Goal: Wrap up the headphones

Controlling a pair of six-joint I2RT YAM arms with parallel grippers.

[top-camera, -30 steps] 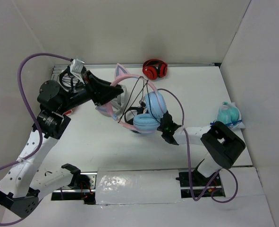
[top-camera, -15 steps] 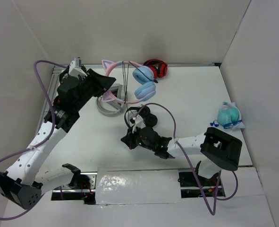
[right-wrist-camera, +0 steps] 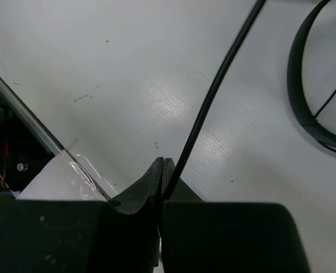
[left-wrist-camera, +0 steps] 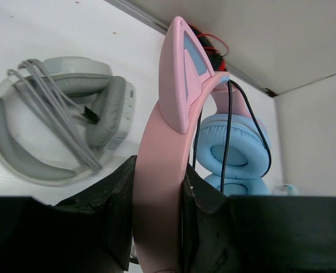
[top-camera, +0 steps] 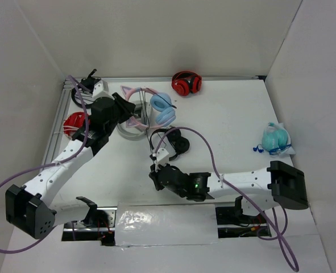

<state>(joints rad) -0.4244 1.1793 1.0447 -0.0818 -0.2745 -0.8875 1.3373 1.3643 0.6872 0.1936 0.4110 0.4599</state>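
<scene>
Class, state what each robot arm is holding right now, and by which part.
The left fingers clamp the headphones by the pink headband; the right fingers pinch the thin dark cable.

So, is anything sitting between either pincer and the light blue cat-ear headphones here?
Nothing visible does. The left pincer is clamped straight on the pink headband of the light blue cat-ear headphones, and the right pincer is shut on their thin dark cable. The small black on-ear headphones lie beside that cable, not in between.
</scene>
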